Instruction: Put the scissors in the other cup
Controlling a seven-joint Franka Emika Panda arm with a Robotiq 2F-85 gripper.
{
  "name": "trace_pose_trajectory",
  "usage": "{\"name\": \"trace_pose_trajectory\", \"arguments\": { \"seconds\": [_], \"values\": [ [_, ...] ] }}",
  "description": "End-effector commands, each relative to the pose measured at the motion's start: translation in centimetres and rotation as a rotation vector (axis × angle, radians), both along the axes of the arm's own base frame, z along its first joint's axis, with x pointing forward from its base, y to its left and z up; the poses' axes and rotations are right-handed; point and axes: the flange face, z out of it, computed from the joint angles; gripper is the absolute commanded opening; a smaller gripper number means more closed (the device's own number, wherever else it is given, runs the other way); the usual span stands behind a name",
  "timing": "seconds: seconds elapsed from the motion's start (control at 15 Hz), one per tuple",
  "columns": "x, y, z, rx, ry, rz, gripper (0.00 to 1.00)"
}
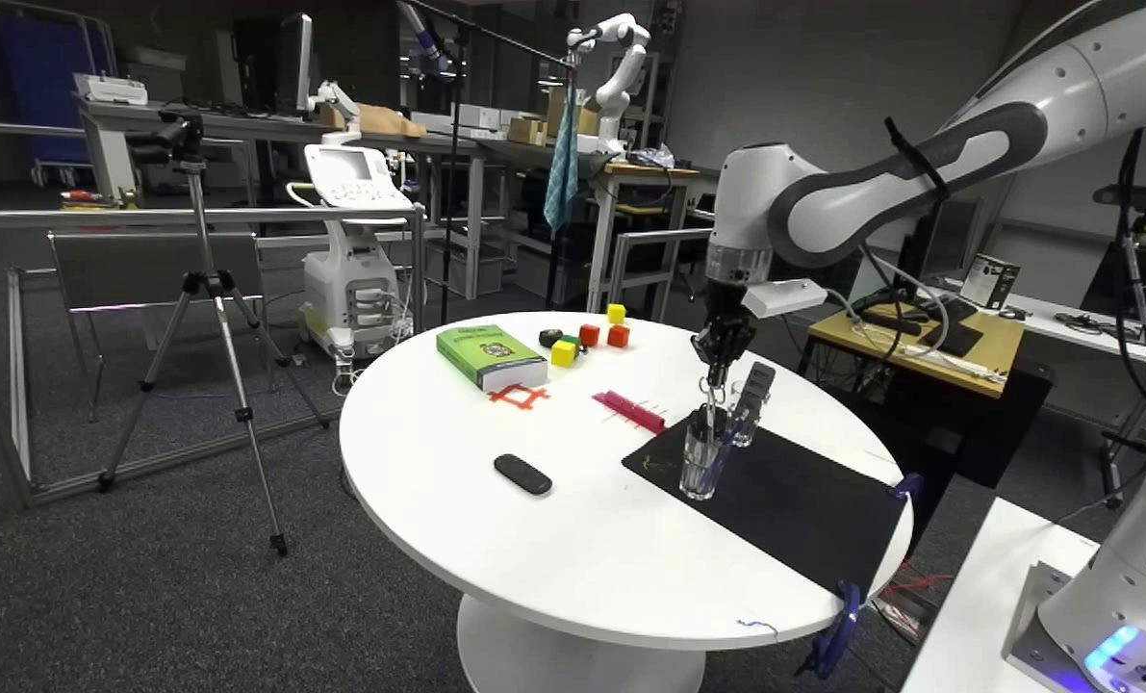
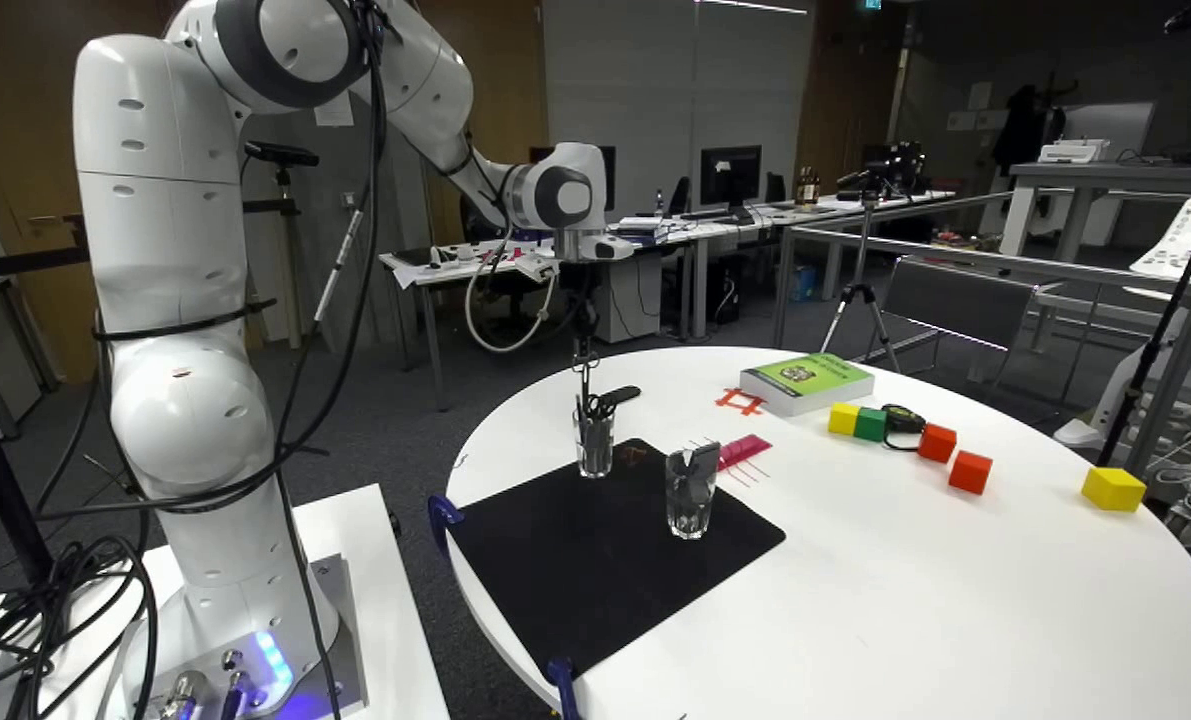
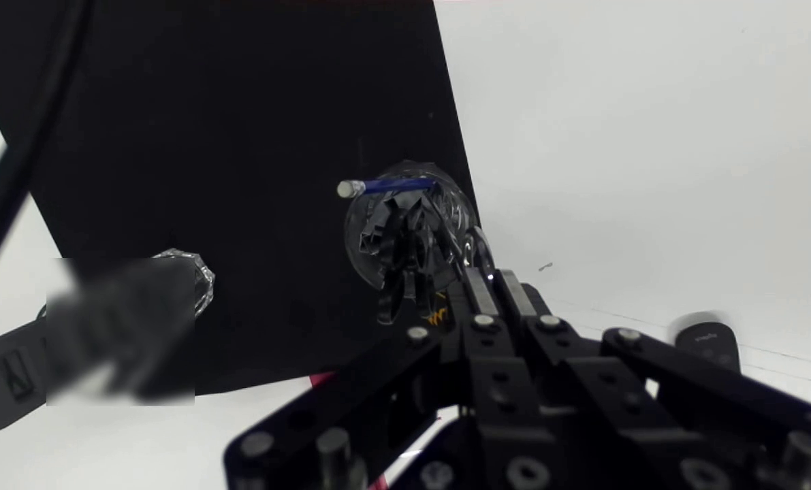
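Glinting upright in the cup (image 1: 699, 480): slim grey scissors (image 1: 711, 410), ring-handled

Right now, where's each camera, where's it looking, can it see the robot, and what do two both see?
Exterior view: stands apart, looking down across the round white table toward an ultrasound machine; arm and base show at picture right.
Exterior view: also apart, looking across that table toward a computer monitor; base at picture left, arm extending inward.
Wrist view: mounted on the arm, looking down at a black mat and glass cups; gripper fingers show.
Both exterior views share the green book.
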Motion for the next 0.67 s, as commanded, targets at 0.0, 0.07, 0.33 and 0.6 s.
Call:
{"name": "trace_pose_trajectory", "arguments": {
  "seconds": [0.0,0.07,0.33,0.6],
  "values": [
    [0.1,-0.2,0.1,0.020,0.018,-0.006,0.01],
    [0.1,-0.3,-0.1,0.018,0.023,-0.009,0.01],
    [0.3,-0.7,-0.8,0.010,0.032,-0.019,0.01],
    [0.6,-1.1,-1.4,0.010,0.045,-0.024,0.01]
  ]
}}
